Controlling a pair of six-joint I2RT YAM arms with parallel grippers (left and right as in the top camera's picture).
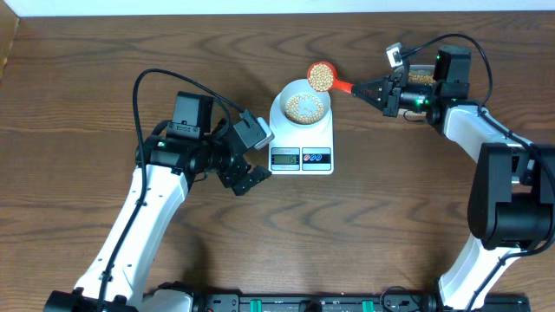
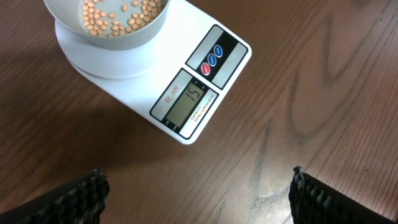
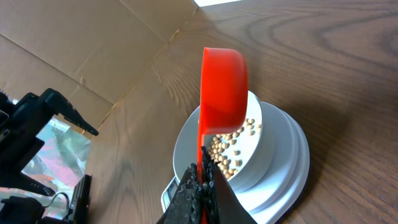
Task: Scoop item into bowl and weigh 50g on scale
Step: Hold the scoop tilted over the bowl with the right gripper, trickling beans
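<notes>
The white scale (image 1: 302, 139) stands mid-table with the white bowl (image 1: 304, 106) on it. The bowl holds a layer of beige beans (image 1: 305, 107). My right gripper (image 1: 380, 90) is shut on the handle of a red scoop (image 1: 323, 76), which carries beans and hovers at the bowl's far right rim. In the right wrist view the scoop (image 3: 222, 89) is above the bowl (image 3: 249, 155). My left gripper (image 1: 247, 178) is open and empty, left of the scale's display end. The left wrist view shows the scale display (image 2: 191, 102) reading 15 and the bowl (image 2: 111, 28).
A clear tub with beans (image 1: 422, 78) sits at the far right, behind the right wrist. A cardboard wall (image 3: 81, 50) stands at the table's left edge.
</notes>
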